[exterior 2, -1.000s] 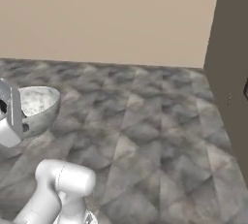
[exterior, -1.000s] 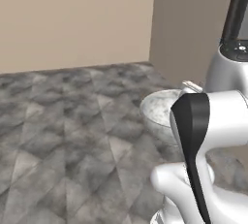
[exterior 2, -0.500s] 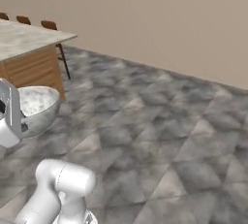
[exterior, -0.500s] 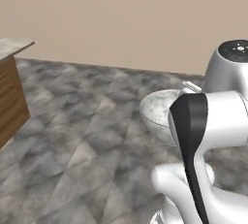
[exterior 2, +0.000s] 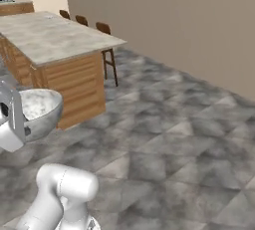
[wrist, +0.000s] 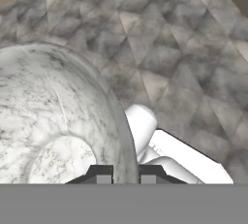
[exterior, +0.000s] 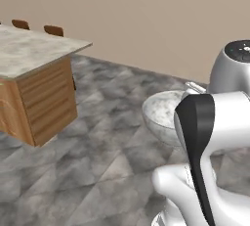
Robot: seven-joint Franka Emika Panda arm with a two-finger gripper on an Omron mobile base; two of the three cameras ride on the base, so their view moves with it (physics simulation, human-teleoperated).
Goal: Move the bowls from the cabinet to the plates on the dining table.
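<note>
Base has swung toward dining table (exterior 2: 55, 37); gripper (wrist: 126, 173) jaws pinching marbled bowl (wrist: 53, 121) rim, carried; no bowl placed yet

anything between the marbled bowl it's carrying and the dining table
Nothing visible stands in the way. The claw is shut on the rim of the marbled bowl, held up in the air. Between it and the dining table the right base view shows bare tiled floor; the stools stand along the table's far side.
</note>
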